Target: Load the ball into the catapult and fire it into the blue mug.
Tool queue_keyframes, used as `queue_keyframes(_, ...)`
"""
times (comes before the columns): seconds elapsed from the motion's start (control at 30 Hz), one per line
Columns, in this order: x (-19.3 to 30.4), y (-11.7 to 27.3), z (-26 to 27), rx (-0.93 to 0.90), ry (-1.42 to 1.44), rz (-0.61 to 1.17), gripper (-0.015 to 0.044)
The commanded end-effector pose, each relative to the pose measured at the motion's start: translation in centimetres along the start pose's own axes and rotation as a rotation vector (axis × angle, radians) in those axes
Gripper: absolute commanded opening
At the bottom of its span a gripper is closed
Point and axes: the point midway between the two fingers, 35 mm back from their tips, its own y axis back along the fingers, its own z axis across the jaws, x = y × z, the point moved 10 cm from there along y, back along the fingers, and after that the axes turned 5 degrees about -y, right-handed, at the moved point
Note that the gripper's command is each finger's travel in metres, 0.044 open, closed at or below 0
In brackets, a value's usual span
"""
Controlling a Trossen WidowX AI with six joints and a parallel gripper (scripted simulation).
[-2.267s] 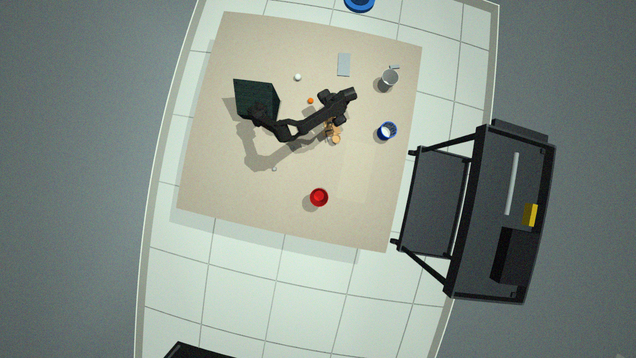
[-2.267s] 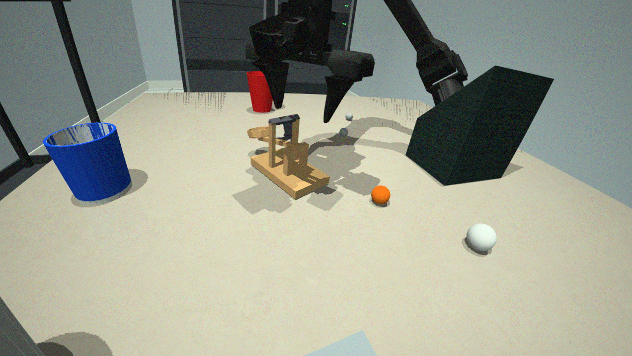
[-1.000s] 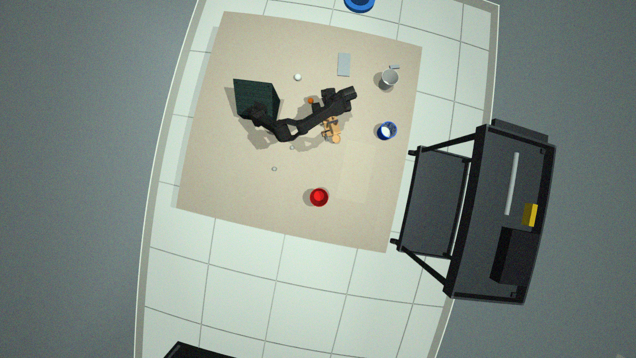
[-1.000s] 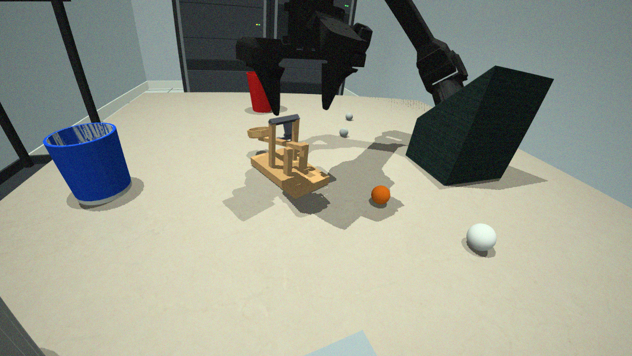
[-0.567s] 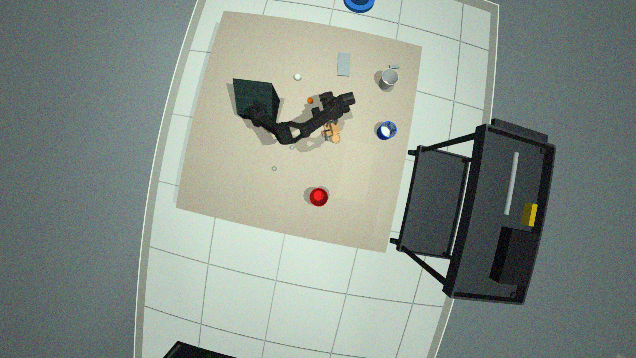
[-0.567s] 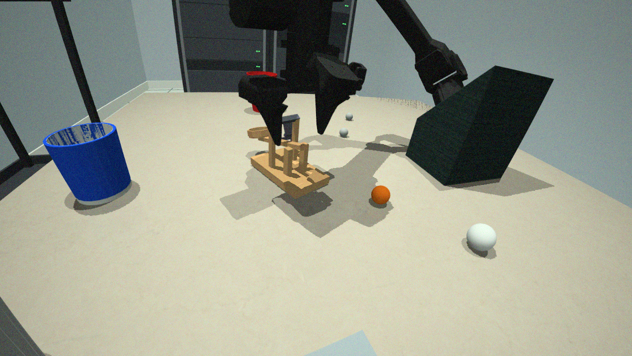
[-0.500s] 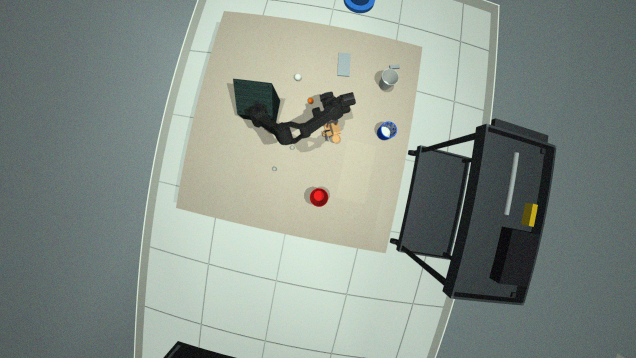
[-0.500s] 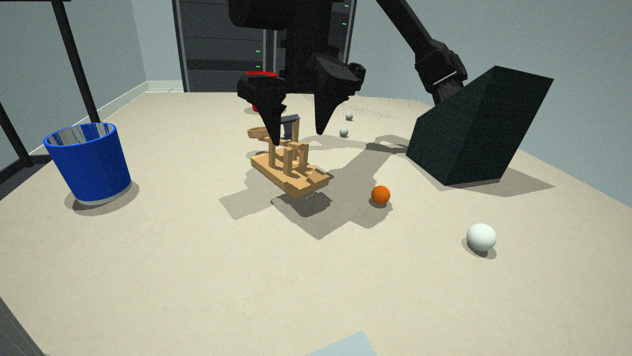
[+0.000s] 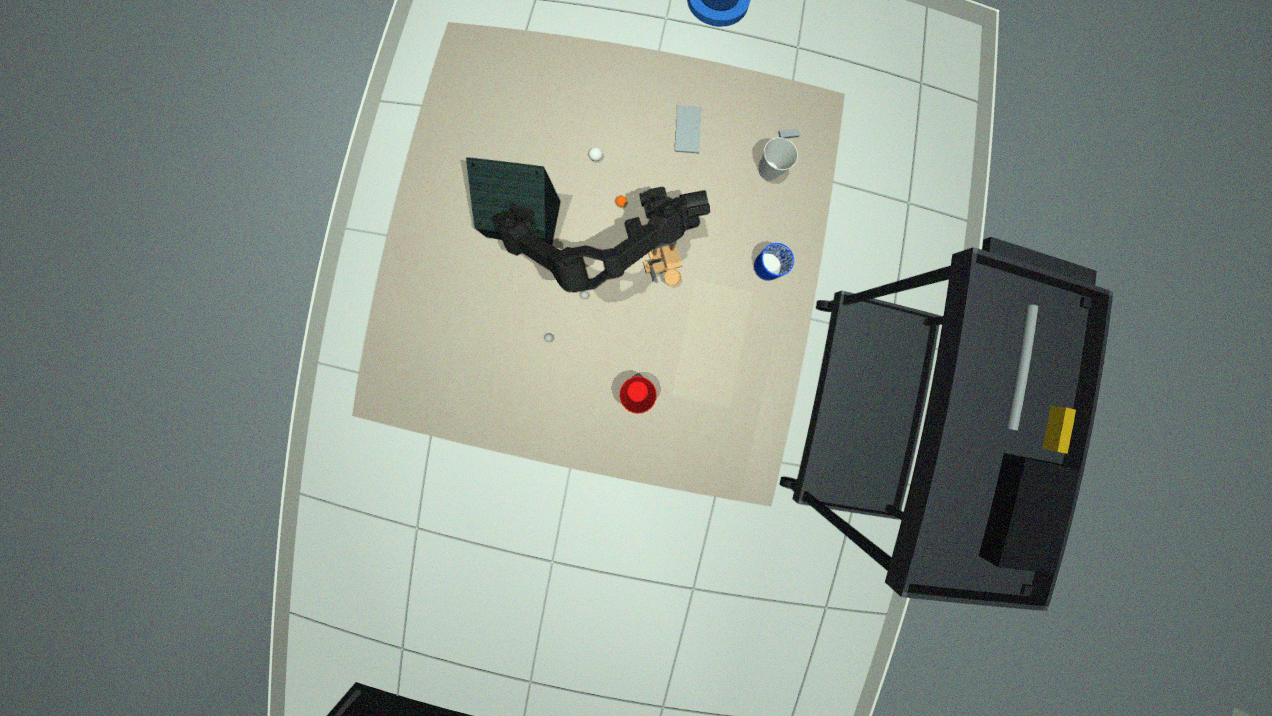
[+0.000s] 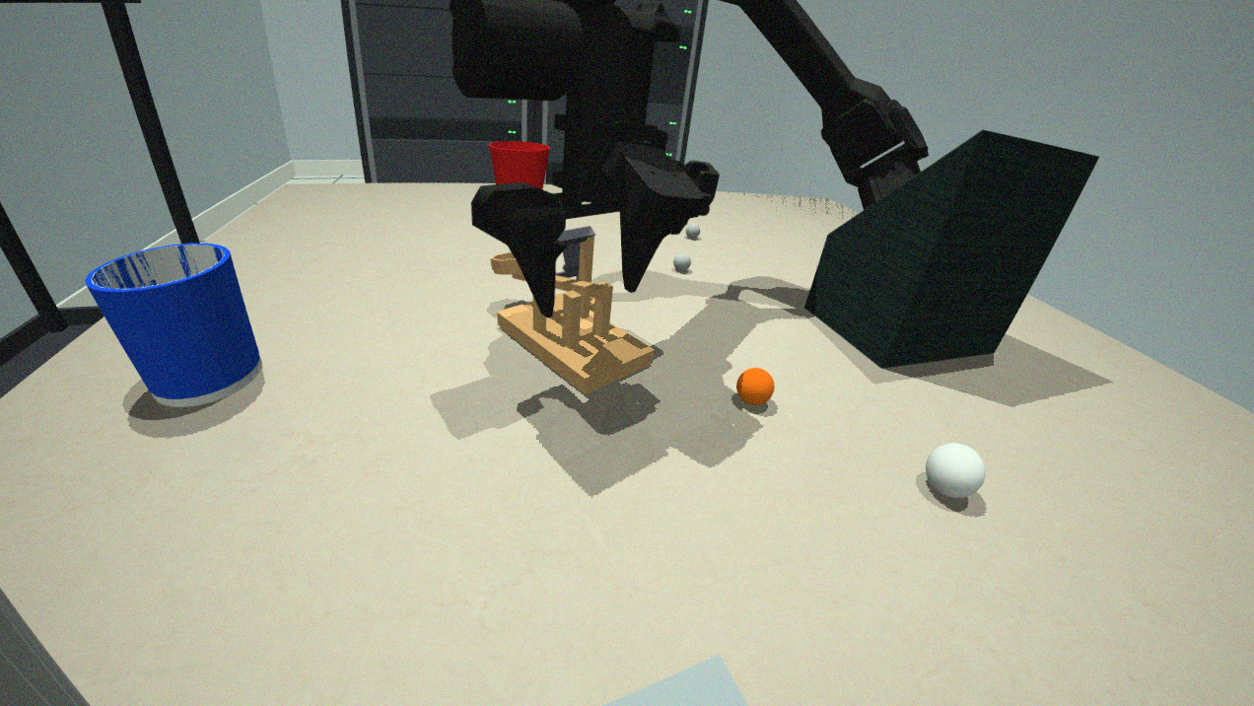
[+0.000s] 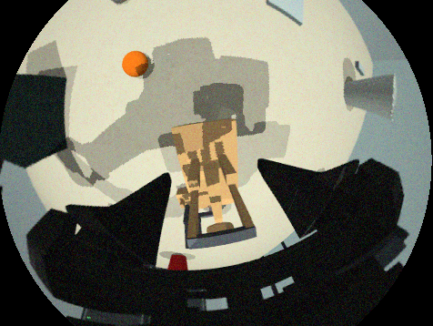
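Note:
The wooden catapult (image 9: 672,277) (image 10: 561,355) (image 11: 209,137) stands on the table, with its throwing arm's cup at the end toward the red cup. No ball shows in that cup. My gripper (image 10: 589,301) (image 11: 215,169) is open and empty, pointing down over the catapult, with one finger on each side of it in the wrist view. Contact cannot be told. An orange ball (image 9: 621,201) (image 10: 754,386) (image 11: 135,64) lies on the table near the catapult. A white ball (image 9: 595,153) (image 10: 954,469) lies farther out. The blue mug (image 9: 761,265) (image 10: 179,332) stands upright, right of the catapult in the top view.
A red cup (image 9: 637,392) (image 10: 519,165) (image 11: 177,262), a grey cup (image 9: 779,155) (image 11: 370,93) and a pale flat plate (image 9: 688,128) (image 10: 688,688) (image 11: 291,9) are around. A dark sloped block (image 9: 507,191) (image 10: 930,253) (image 11: 34,118) stands by the arm's base. Two small grey balls (image 9: 548,337) (image 10: 681,261) lie behind.

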Motion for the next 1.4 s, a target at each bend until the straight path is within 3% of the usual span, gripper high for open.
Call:
queue_keyframes(0.0,0.0,-0.9,0.2,-0.009,0.007,0.002,0.044)
queue_keyframes(0.57,0.0,-3.0,0.3,-0.01,0.007,0.004,0.044)
queue_keyframes(0.93,0.0,-2.6,0.2,-0.005,0.001,0.002,0.0151)
queue_keyframes(1.17,0.0,-2.4,0.1,-0.005,0.001,0.002,0.0085)
queue_keyframes(1.27,0.0,1.3,0.1,-0.006,0.004,-0.001,0.0006)
queue_keyframes(1.37,0.0,2.4,0.2,-0.006,0.005,0.0,0.0)
